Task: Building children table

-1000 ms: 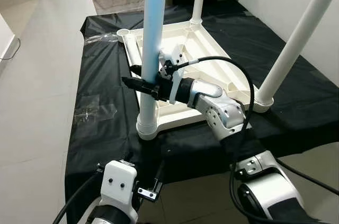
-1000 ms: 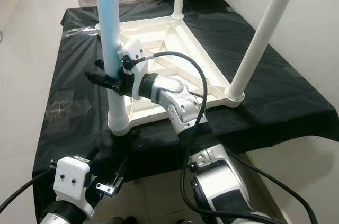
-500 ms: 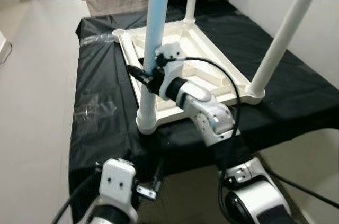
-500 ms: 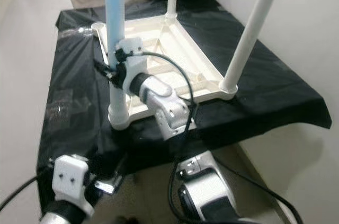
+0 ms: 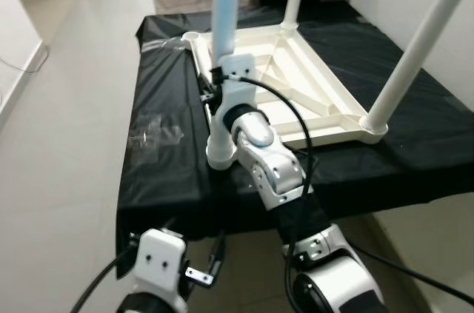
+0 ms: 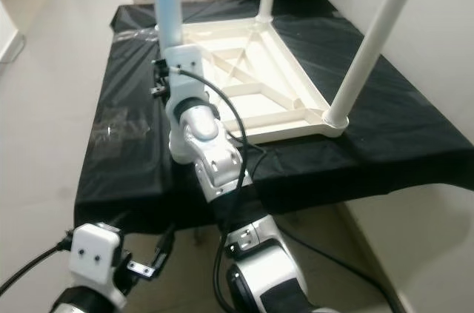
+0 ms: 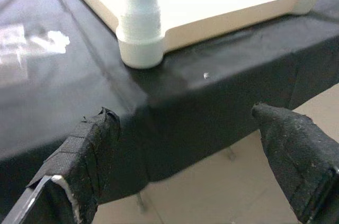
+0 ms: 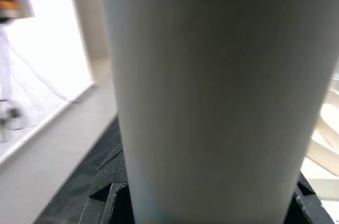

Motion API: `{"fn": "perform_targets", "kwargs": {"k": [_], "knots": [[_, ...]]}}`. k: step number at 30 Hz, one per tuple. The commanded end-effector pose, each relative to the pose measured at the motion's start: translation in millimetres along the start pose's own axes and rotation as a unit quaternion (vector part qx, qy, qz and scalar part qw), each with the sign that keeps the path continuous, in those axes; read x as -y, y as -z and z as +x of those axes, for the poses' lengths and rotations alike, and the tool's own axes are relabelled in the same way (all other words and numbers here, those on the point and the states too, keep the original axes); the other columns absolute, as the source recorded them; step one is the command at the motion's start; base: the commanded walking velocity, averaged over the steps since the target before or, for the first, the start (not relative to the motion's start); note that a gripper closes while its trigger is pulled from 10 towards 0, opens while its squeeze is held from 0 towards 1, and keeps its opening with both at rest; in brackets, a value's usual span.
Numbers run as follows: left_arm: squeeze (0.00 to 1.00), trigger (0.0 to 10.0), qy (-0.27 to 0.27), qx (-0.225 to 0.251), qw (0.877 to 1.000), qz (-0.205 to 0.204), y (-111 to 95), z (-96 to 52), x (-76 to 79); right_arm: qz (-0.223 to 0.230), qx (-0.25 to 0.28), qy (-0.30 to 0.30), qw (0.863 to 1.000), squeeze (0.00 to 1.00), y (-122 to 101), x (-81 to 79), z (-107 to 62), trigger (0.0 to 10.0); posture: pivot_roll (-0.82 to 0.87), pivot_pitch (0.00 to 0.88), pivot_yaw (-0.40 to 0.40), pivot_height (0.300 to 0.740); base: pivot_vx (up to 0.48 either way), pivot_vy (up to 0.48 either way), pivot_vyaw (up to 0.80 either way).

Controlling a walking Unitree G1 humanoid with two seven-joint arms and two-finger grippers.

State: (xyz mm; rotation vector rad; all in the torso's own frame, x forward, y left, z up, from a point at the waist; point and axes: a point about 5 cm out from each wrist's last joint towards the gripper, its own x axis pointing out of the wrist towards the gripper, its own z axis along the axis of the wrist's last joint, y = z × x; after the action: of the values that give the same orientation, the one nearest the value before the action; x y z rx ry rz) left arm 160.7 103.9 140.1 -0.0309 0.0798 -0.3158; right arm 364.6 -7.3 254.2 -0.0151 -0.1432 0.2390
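Three white plastic legs stand up from the upside-down white plastic tabletop (image 5: 311,98), lying on a black cloth-covered table (image 5: 163,172) in the frame's upper centre. The right gripper (image 5: 212,95) clamps the light-blue-tinted near-left leg (image 5: 224,9) well above its socket. The left gripper (image 7: 196,155), fingers spread and holding nothing, hangs at bottom left, below the table edge. Clear plastic wrap (image 5: 154,129) lies at left on the cloth.

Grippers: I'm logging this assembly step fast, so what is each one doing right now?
Left gripper: open, holding nothing, low beside the black-covered table.
Right gripper: shut on the pale blue table leg.
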Motion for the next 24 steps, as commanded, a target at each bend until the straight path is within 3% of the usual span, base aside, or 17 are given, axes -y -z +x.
{"fn": "perform_targets", "kwargs": {"k": [1,3,5,8,10,11,12,13,24], "knots": [[0.0,10.0,-0.005,-0.007,1.0,0.004,2,-3.2,-1.6,-0.009,-0.121,0.086,0.989,0.0,61,20.9,-6.4,10.0,0.14,0.172,-0.007,0.74,0.0,0.0,0.0],[0.0,10.0,-0.006,-0.007,1.0,0.004,2,-3.4,-1.7,-0.013,-0.121,0.101,0.987,0.0,61,21.7,-6.2,10.0,0.14,0.172,-0.007,0.74,0.0,0.0,0.0],[0.0,10.0,-0.007,-0.006,1.0,0.005,2,-3.4,-1.9,-0.013,-0.119,0.153,0.981,0.0,60,25.1,-5.9,10.0,0.14,0.172,-0.007,0.74,0.0,0.0,0.0],[0.0,10.0,-0.007,-0.006,1.0,0.006,2,-2.8,-2.2,0.01,-0.126,0.251,0.96,0.0,57,32.0,-7.3,10.0,0.14,0.172,-0.007,0.74,0.0,0.0,0.0],[0.0,10.0,-0.007,-0.006,1.0,0.006,2,-2.8,-2.2,0.01,-0.126,0.251,0.96,0.0,57,32.0,-7.3,10.0,0.14,0.172,-0.007,0.74,0.0,0.0,0.0],[0.0,10.0,-0.007,-0.006,1.0,0.006,2,-2.8,-2.1,0.009,-0.122,0.284,0.951,0.0,55,34.6,-8.8,10.0,0.14,0.167,-0.009,0.74,0.0,0.0,0.0],[0.0,10.0,-0.007,-0.006,1.0,0.006,2,-2.8,-2.1,0.009,-0.122,0.284,0.951,0.0,55,34.6,-8.8,10.0,0.14,0.167,-0.009,0.74,0.0,0.0,0.0],[0.0,10.0,-0.007,-0.005,1.0,0.008,2,-2.3,-3.3,0.024,-0.11,0.353,0.929,0.0,53,39.3,-14.7,10.0,0.14,0.169,-0.01,0.74,0.0,0.0,0.0],[0.0,10.0,-0.009,-0.001,1.0,0.01,0,-0.2,-5.7,0.047,-0.104,0.42,0.9,0.0,56,38.0,-20.7,10.0,0.15,0.173,-0.006,0.74,0.0,0.0,0.0]]}}
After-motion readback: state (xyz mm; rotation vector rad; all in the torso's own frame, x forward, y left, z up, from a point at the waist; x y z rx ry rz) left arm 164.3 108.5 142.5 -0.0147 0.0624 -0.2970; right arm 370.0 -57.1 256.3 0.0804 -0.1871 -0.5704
